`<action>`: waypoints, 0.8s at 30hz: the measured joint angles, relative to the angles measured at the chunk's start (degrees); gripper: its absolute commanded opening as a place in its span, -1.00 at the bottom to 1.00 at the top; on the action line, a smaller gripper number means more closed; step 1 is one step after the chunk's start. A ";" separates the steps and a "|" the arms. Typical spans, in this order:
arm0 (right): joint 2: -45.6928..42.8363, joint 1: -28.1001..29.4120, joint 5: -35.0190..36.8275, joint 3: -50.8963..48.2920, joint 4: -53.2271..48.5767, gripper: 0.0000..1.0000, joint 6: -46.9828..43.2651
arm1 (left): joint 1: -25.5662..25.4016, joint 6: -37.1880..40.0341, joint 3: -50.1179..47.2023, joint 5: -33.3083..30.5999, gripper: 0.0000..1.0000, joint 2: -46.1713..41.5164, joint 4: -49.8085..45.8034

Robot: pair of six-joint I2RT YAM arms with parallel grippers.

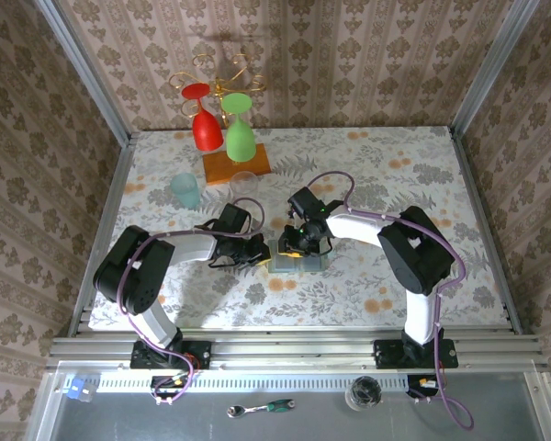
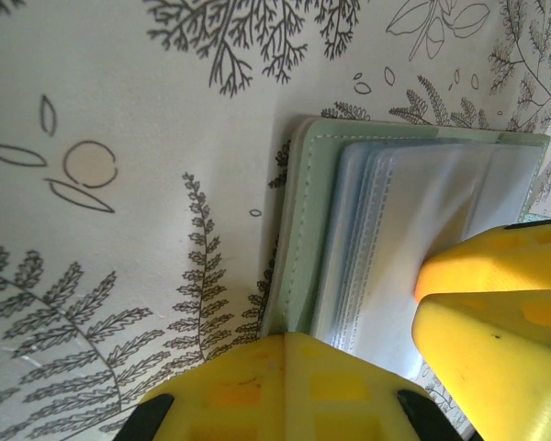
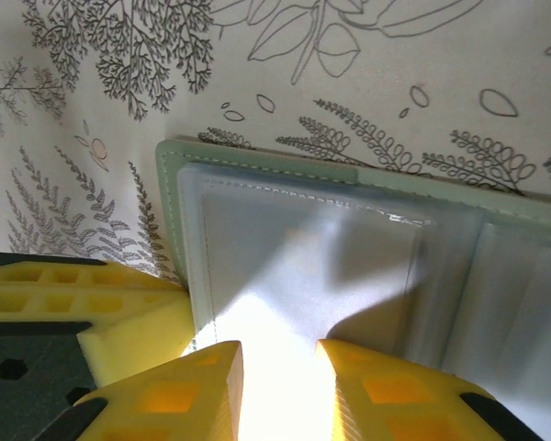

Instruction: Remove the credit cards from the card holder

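The pale green card holder (image 1: 298, 262) lies open on the flowered tablecloth, its bluish-grey pocket panels (image 3: 303, 248) facing up. The credit cards are hidden; no card shows in the pockets. My left gripper (image 2: 286, 335) is shut, its yellow tips together at the holder's (image 2: 308, 230) left edge, by the stitched border. My right gripper (image 3: 277, 347) is open, its two fingers a small gap apart just above the left pocket panel, nothing between them. In the top view the left gripper (image 1: 257, 253) and right gripper (image 1: 303, 243) meet over the holder.
A gold rack with a red glass (image 1: 206, 124) and a green glass (image 1: 240, 129) hanging upside down stands on a wooden base (image 1: 236, 165) at the back. A teal cup (image 1: 185, 191) and a clear glass (image 1: 244, 182) stand behind the left arm.
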 measured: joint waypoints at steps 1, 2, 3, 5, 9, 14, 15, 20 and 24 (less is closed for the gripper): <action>-0.04 0.00 0.28 0.00 -0.22 -0.41 -0.02 | 0.00 0.00 0.00 0.00 -0.95 0.02 0.00; -0.17 0.00 0.68 0.00 -0.50 -0.41 -0.02 | 0.00 0.00 0.00 0.02 -0.95 0.04 0.00; -0.35 0.00 1.14 0.00 -0.87 -0.42 -0.04 | 0.02 0.00 0.00 0.07 -0.95 0.11 0.04; -0.63 0.00 1.97 0.00 -1.49 -0.41 -0.20 | 0.04 0.00 0.00 0.20 -0.95 0.11 0.04; -0.90 -0.02 3.23 0.00 -2.62 -0.41 -0.24 | 0.04 0.00 0.00 0.22 -0.95 0.11 0.04; -1.64 -0.09 4.44 -0.61 -3.04 -0.41 -0.24 | 0.04 0.02 0.00 0.22 -0.95 0.13 0.04; -1.79 -0.09 4.55 -0.72 -3.19 -0.41 -0.24 | 0.04 0.00 0.00 0.22 -0.95 0.13 0.04; -2.51 -0.52 5.01 -1.51 -3.91 -0.41 -0.24 | 0.04 0.00 0.00 0.24 -0.95 0.17 0.07; -2.54 -0.83 4.98 -1.81 -3.89 -0.41 -0.39 | 0.09 0.00 0.02 0.35 -0.95 0.22 0.11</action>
